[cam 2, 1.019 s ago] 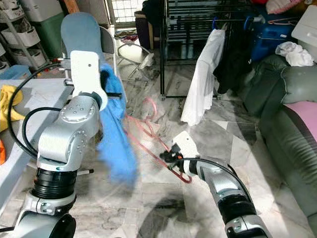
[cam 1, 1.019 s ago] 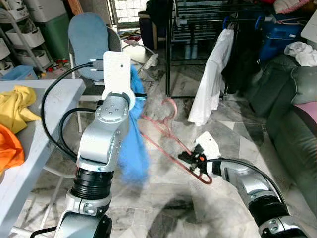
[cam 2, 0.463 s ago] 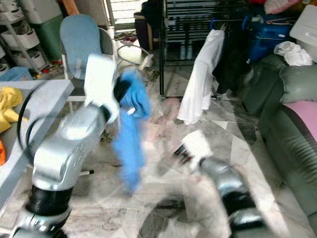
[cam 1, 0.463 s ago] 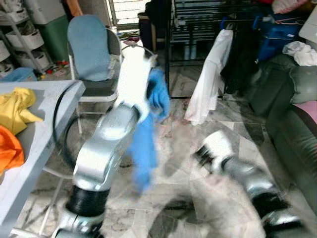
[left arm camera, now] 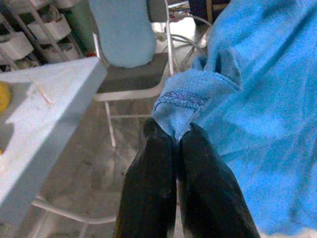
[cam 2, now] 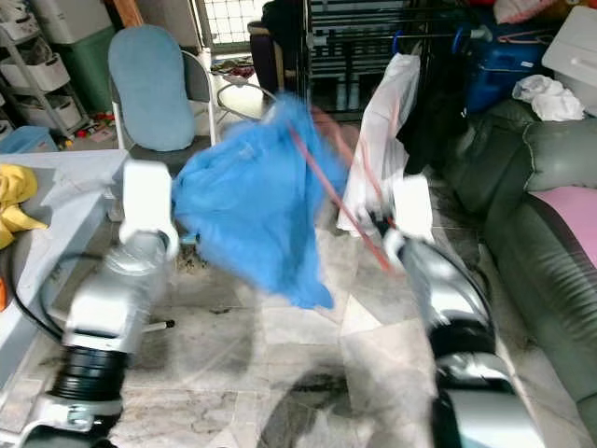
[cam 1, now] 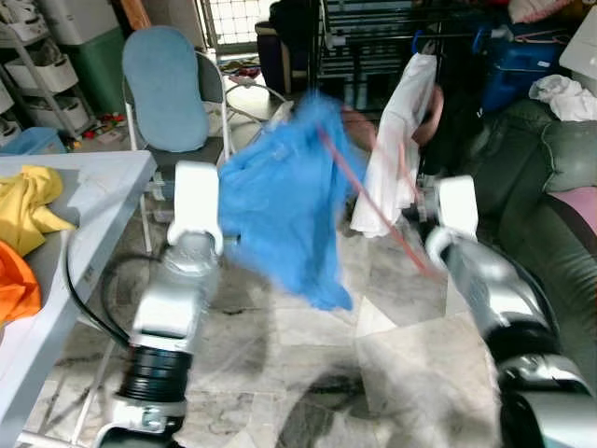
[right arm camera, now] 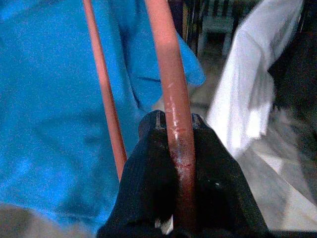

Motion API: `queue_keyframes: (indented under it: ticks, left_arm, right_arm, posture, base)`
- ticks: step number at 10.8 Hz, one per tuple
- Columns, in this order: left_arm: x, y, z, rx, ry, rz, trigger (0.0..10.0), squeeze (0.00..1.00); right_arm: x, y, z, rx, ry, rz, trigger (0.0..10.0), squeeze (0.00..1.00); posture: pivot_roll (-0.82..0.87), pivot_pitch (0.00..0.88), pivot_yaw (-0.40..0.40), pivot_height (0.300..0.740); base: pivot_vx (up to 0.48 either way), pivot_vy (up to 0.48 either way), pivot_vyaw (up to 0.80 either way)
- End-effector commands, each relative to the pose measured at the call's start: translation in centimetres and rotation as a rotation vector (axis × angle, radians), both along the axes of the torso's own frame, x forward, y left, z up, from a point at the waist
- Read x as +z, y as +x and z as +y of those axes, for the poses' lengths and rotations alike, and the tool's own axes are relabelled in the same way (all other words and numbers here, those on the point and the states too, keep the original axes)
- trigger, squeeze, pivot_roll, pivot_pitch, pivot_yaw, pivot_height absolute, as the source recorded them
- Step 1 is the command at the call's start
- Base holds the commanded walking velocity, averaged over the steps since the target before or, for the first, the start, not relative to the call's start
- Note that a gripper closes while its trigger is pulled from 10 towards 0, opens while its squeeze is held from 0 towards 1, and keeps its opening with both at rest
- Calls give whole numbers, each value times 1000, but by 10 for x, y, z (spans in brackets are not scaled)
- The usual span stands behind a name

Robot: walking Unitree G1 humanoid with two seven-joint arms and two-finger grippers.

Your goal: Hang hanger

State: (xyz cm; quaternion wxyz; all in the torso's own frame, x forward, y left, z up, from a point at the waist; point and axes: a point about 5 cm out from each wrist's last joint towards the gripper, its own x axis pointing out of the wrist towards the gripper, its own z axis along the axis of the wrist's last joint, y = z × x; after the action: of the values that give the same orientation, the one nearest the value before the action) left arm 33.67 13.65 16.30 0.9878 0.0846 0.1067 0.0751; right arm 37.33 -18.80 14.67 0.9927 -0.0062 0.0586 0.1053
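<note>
The red hanger [right arm camera: 176,124] was raised in front of the black drying rack [cam 1: 373,37], short of its rails. The blue garment [cam 1: 280,219] spread across it on the side away from the rack. The likely reason for this hold is that the hanger must be carried upright, hook leading, so it can catch a rail while the cloth hangs clear of the floor. The head views were blurred, so the hook's position relative to the rails could not be determined.

The right gripper [right arm camera: 174,124] was clamped on the hanger's thick bar, with both fingers pressed against it and no gap showing. The thinner bar ran beside the grip, untouched.

The left gripper [left arm camera: 174,136], on the far side of the garment from the rack, was pinched nearly closed on a folded hem. This grip probably kept the cloth taut and seated on the hanger.

A white shirt [cam 1: 396,140] already hung from the rack.
</note>
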Motion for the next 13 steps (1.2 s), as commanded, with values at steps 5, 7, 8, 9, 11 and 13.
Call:
queue_keyframes:
  ticks: [5,7,8,9,11,13]
  left_arm:
    - [-10,-17,-71,-305,-24,-65,10000,0]
    - [-5,-23,-97,-568,-35,-140,10000,0]
    - [-2,-26,-102,-634,-17,-176,10000,0]
    - [-2,-36,-109,-763,-4,-208,10000,0]
    - [0,-44,-107,-808,20,-284,10000,0]
    - [3,-41,-98,-799,50,-330,10000,0]
  right_arm:
    - [54,6,30,-12,287,-245,10000,0]
    - [44,-6,67,185,522,-137,10000,0]
    - [42,-8,72,191,538,-130,10000,0]
    - [40,-4,70,135,672,-72,10000,0]
    - [39,-5,74,173,625,-61,10000,0]
    - [35,-6,70,168,539,-49,10000,0]
  posture:
    - [13,0,38,740]
    - [11,0,31,740]
    - [12,0,31,740]
    - [8,0,28,740]
    - [5,0,25,740]
    - [5,0,22,740]
  base:
    - [0,0,0]
    - [0,0,0]
    - [0,0,0]
    - [0,0,0]
    - [0,0,0]
    - [0,0,0]
